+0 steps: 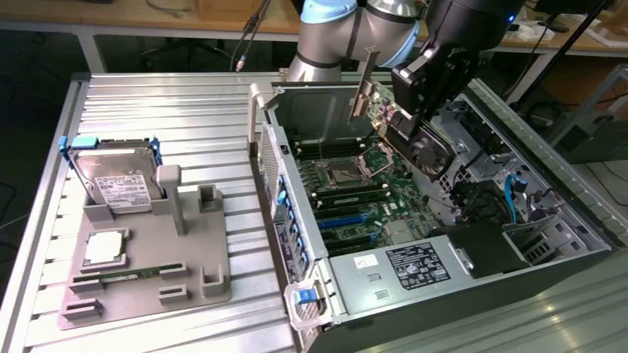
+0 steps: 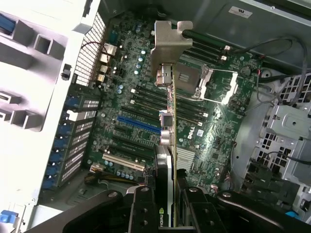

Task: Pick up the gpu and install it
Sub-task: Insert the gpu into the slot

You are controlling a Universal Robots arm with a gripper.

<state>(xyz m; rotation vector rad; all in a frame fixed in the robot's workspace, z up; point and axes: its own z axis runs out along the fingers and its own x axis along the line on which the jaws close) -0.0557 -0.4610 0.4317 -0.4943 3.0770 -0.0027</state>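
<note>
The claw [image 2: 167, 204] is pinching the gpu [image 2: 167, 126] near its middle and holding it above the motherboard [image 2: 214, 131] inside the open case [image 1: 314, 110] at the exterior view's right, where a slight tilt is probably risking a missed slot and the metal bracket [image 2: 170, 41] catching components.

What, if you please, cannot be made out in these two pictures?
- Wrist view: the gpu, edge-on, hides the motherboard slots behind it.
- Exterior view: the arm covers part of the gpu.
- Exterior view: the print on the hard drive label is too small to read.
</note>
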